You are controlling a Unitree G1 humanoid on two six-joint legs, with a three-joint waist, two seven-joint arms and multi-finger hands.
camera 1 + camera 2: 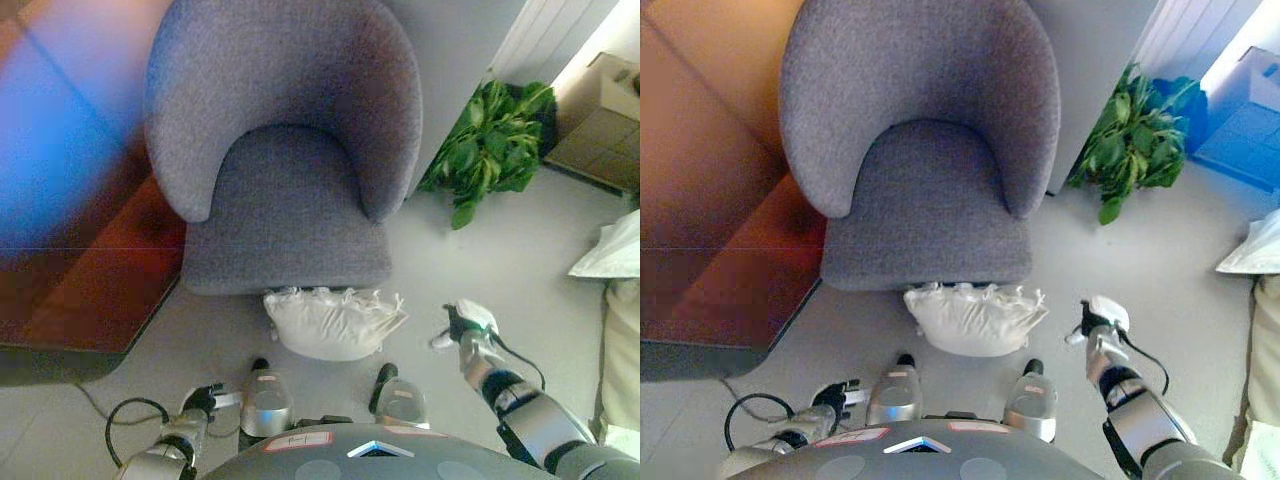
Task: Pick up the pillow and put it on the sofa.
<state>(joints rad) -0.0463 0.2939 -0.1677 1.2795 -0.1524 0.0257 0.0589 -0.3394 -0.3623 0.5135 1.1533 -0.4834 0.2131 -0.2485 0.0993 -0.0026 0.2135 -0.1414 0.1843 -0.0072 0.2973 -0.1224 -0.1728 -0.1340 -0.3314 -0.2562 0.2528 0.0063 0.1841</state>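
Both hands empty — I read this as pre-grasp. Pillow lies on floor against sofa front. Right hand loosely open beside it; left hand low, fingers unclear. Next — reach down, grip pillow.

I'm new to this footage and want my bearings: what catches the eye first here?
A big grey upholstered tub armchair fills the middle. A white crumpled pillow lies on the pale floor against its front edge. A leafy green plant sits to the right, and the right hand hangs beside the pillow.
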